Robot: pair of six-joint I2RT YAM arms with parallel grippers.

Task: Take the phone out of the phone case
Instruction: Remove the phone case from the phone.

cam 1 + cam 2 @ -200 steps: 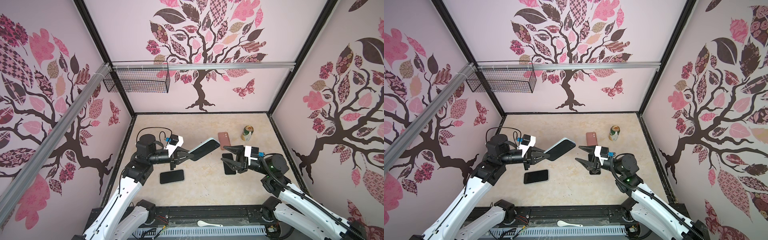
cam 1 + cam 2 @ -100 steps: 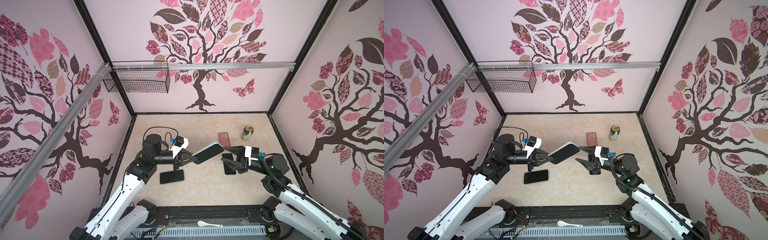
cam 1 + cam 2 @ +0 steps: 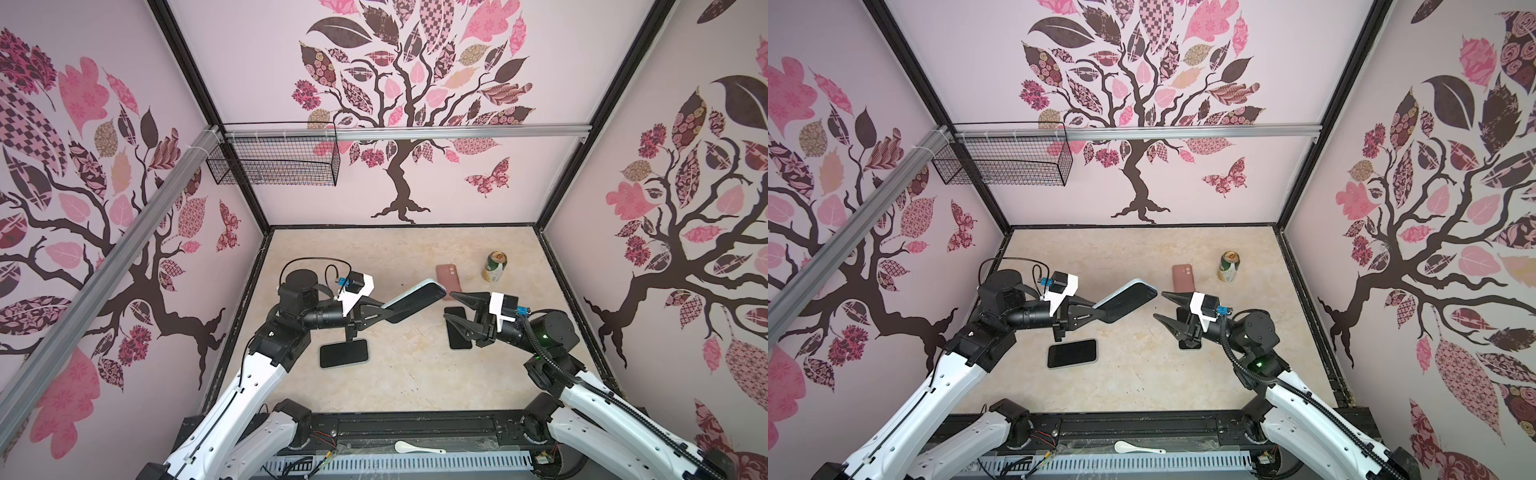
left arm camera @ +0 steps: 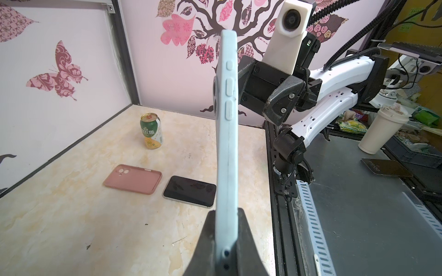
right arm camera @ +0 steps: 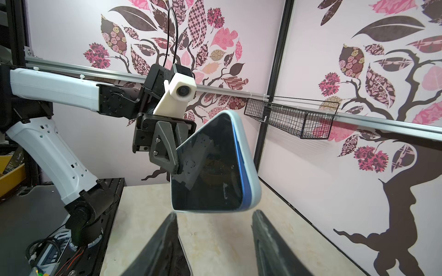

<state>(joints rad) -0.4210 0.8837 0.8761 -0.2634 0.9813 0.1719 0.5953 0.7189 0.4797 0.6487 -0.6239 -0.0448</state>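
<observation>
Green and yellow drink can (image 4: 151, 131): white Chinese characters across its green band, the last resembling 斯, the others too small to confirm. Dark flat device (image 4: 385, 167) lying on the grey bench (image 4: 358, 215): pale lettering near one end, illegible.

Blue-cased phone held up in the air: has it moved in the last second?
Yes, slightly. The blue-cased phone has edged toward the pink case lying flat, closing the gap seen between them in a top view.

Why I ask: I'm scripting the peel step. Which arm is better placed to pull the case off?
Right, probably. The left tool is shut on the blue-cased phone, holding it aloft; the right tool stands open and empty, facing the phone's free end.
</observation>
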